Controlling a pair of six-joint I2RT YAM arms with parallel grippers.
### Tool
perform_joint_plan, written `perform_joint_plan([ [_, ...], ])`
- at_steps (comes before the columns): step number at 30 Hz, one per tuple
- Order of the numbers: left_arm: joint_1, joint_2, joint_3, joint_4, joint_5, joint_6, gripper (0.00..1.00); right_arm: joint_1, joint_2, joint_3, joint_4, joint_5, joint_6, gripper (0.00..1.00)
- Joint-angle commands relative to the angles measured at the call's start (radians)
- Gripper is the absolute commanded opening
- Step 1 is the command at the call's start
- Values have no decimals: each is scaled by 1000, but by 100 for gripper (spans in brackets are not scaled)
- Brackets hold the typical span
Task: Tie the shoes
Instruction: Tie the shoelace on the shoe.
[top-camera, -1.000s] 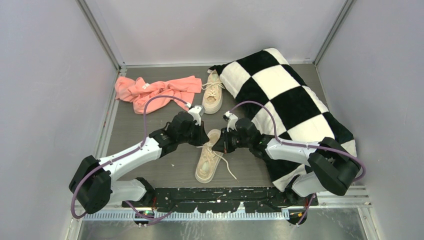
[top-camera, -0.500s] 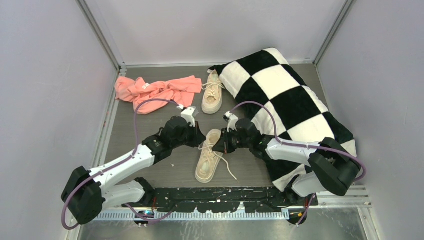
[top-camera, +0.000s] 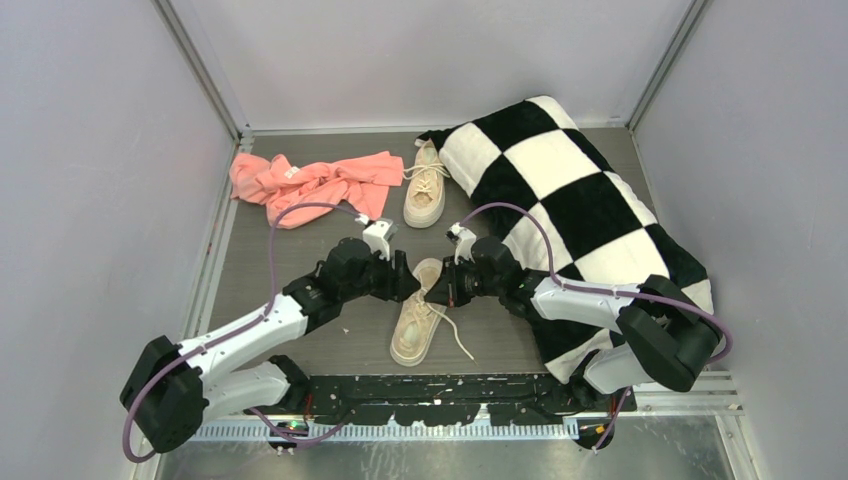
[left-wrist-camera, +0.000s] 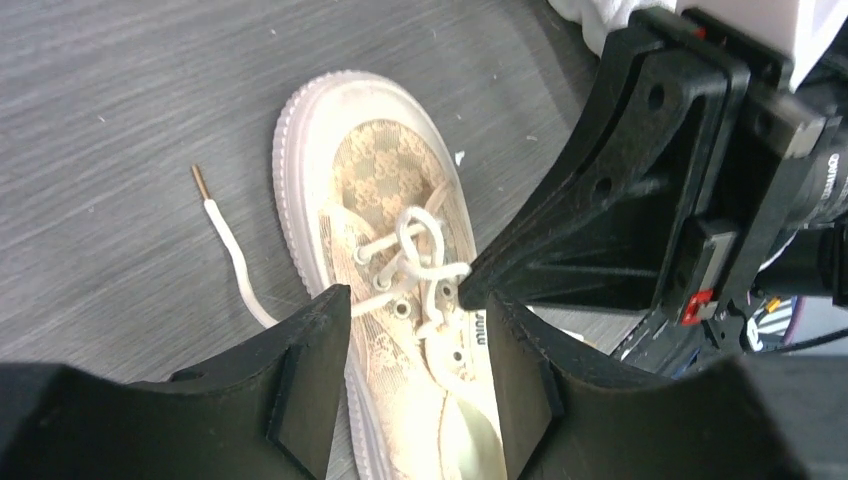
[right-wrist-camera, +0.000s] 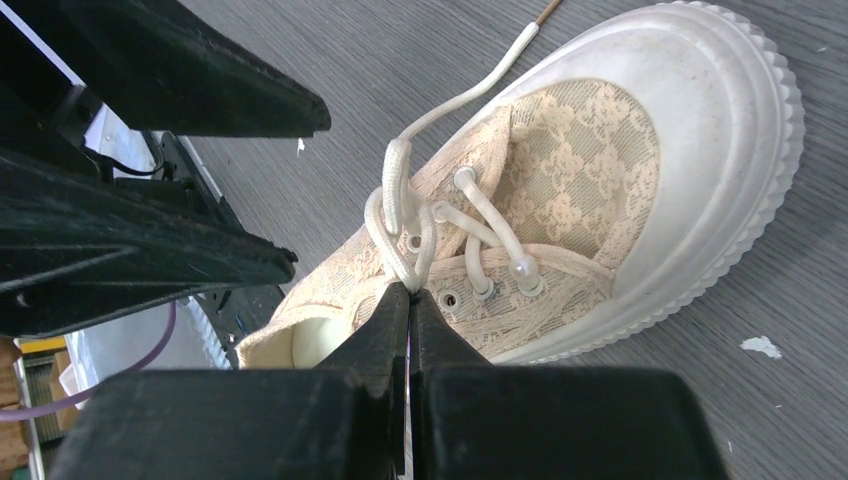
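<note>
One beige shoe (top-camera: 412, 325) lies mid-table, toe away from the arm bases, its cream laces loosely crossed over the tongue (left-wrist-camera: 415, 250). My left gripper (left-wrist-camera: 418, 305) hovers open just above its eyelets, one finger on each side of the upper and nothing between them. My right gripper (right-wrist-camera: 410, 292) is shut on the lace where a loop (right-wrist-camera: 395, 200) rises beside the top eyelets. One loose lace end (left-wrist-camera: 225, 235) trails on the table at the shoe's left. The second shoe (top-camera: 425, 188) stands farther back, laces tangled on top.
A black-and-white checkered pillow (top-camera: 570, 190) fills the right side, touching the far shoe. A pink cloth (top-camera: 310, 180) is bunched at the back left. The two grippers (top-camera: 420, 283) sit nearly tip to tip over the near shoe. Grey walls enclose the table.
My left gripper has opened, letting go of the lace it held taut, and is still over the near shoe. The right gripper has stayed put, shut.
</note>
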Motion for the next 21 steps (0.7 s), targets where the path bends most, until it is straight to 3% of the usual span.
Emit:
perform_joint_plan([
  [1,4,-50,-60,106,52,35,54,-2,-14,0,43,2,2,1],
  [13,5,2,-190,415,38,-103,59,-2,-21,-3,45,-3,1,1],
  [21,5,98,-171,467,79,-77,41,-3,-32,-10,50,-7,6,1],
])
